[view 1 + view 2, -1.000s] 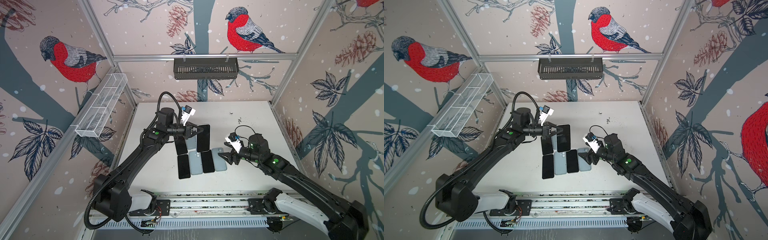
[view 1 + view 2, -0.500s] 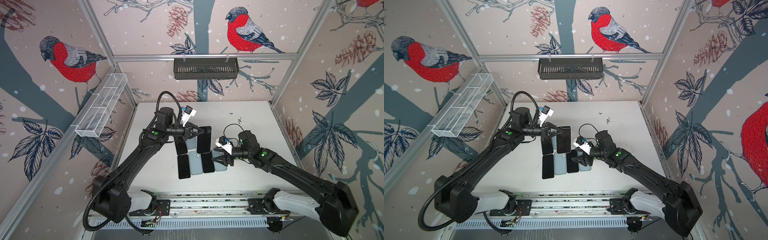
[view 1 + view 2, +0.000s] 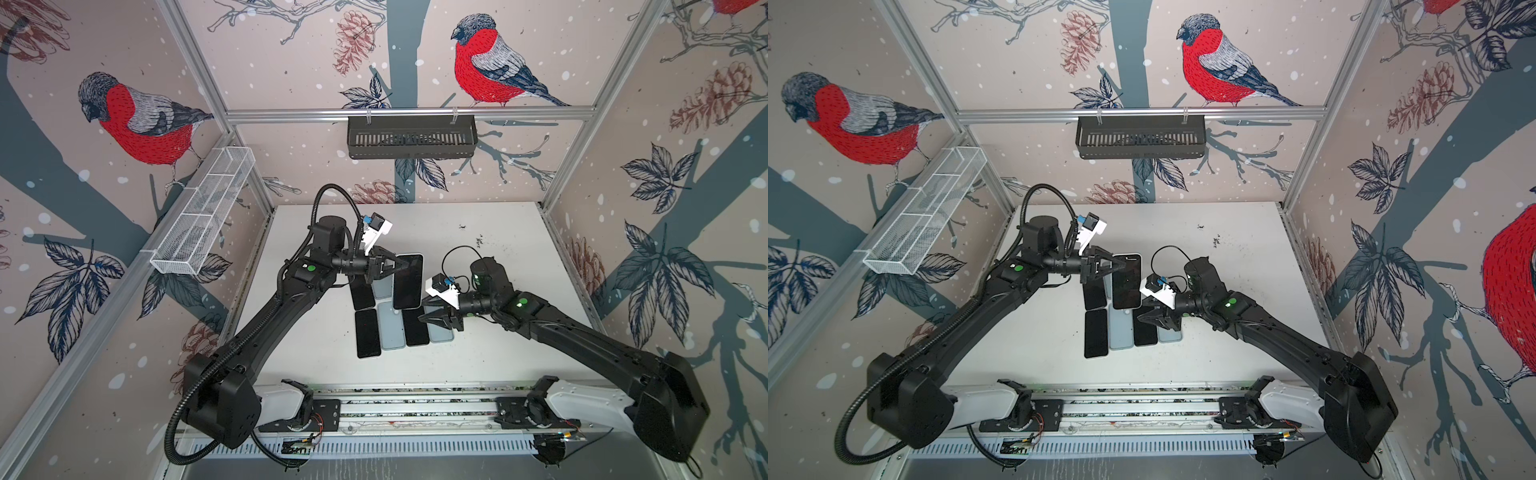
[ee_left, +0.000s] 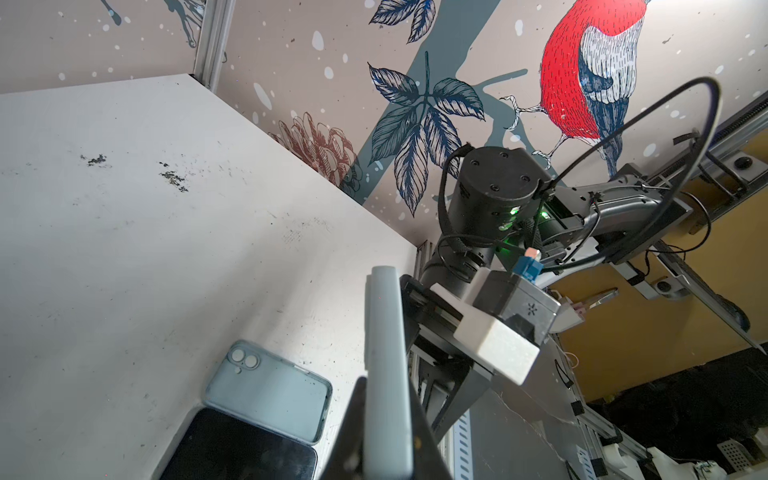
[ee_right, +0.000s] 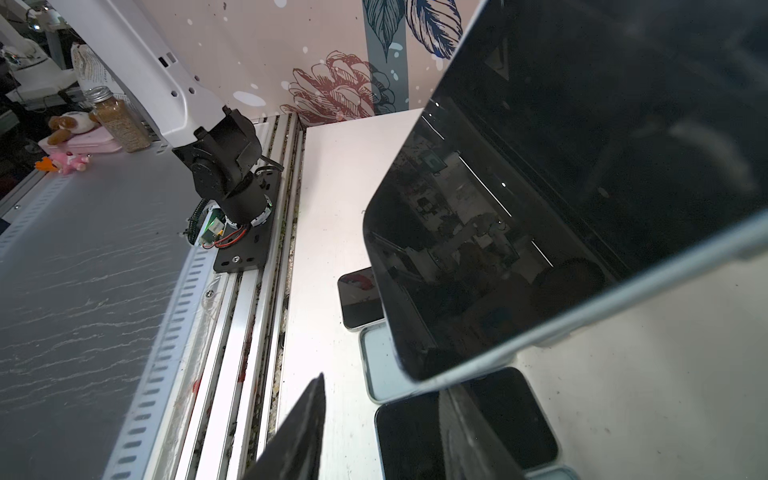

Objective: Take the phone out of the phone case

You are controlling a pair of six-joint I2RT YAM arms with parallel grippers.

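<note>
The phone (image 3: 408, 281) has a black screen and sits in its pale grey phone case (image 4: 384, 353). It hangs above the table, long side upright in both top views. My left gripper (image 3: 400, 266) is shut on its upper edge; in the left wrist view the fingers (image 4: 351, 428) clamp both faces. My right gripper (image 3: 421, 318) is just below the phone's lower right corner, jaws partly apart with nothing between them. In the right wrist view the phone's screen (image 5: 540, 187) looms ahead of the fingers (image 5: 299, 432), its lower corner just ahead of the gap.
On the white table (image 3: 498, 257) under the held phone lie several bare black phones (image 3: 368, 338) and empty pale blue cases (image 3: 392, 332) side by side. A black basket (image 3: 411, 137) hangs on the back wall and a wire tray (image 3: 203, 216) on the left wall.
My right gripper has moved left to the held phone's lower corner and its jaws have narrowed. The left arm and the phone have moved slightly toward the front.
</note>
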